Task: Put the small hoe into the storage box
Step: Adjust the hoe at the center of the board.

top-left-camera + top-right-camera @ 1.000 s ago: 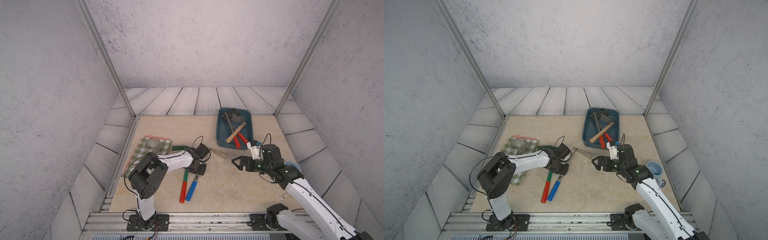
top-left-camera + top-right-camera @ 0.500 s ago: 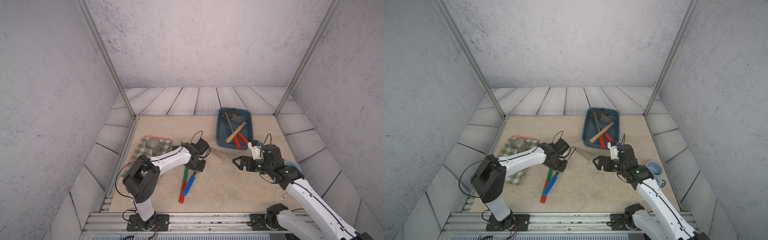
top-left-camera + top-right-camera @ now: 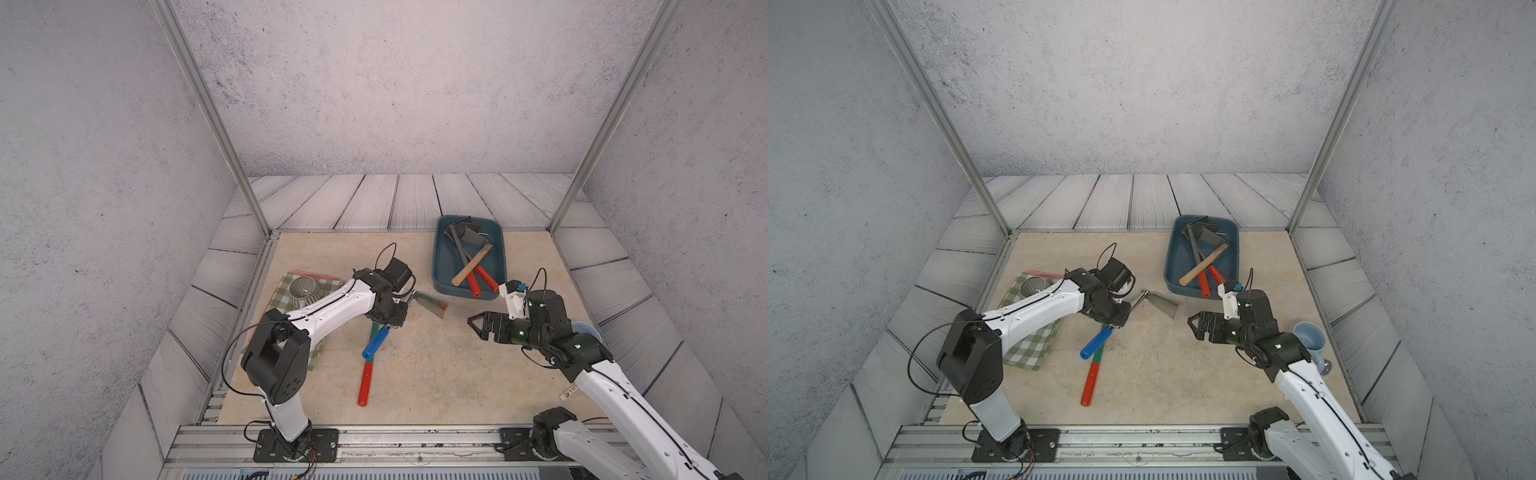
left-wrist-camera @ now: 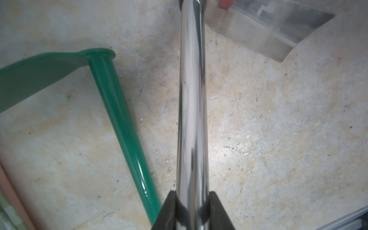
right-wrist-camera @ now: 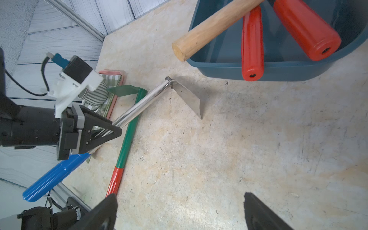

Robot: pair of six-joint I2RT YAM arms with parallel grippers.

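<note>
My left side: green-and-white checked cloth [image 3: 1034, 345] carrying a ribbed grey pot [image 3: 303, 291]; green-shafted, red-gripped metal tool [image 3: 365, 378] flat on the beige mottled tabletop [image 3: 436, 374]. My right side: pale blue cup [image 3: 1310, 340]. Far side: wooden-handled tool [image 3: 471, 266] lying across two red-handled tools [image 3: 487, 279].

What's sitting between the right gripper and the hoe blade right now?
Nothing but bare table. The right wrist view shows a clear stretch from the right gripper to the hoe blade, and both top views agree.
</note>
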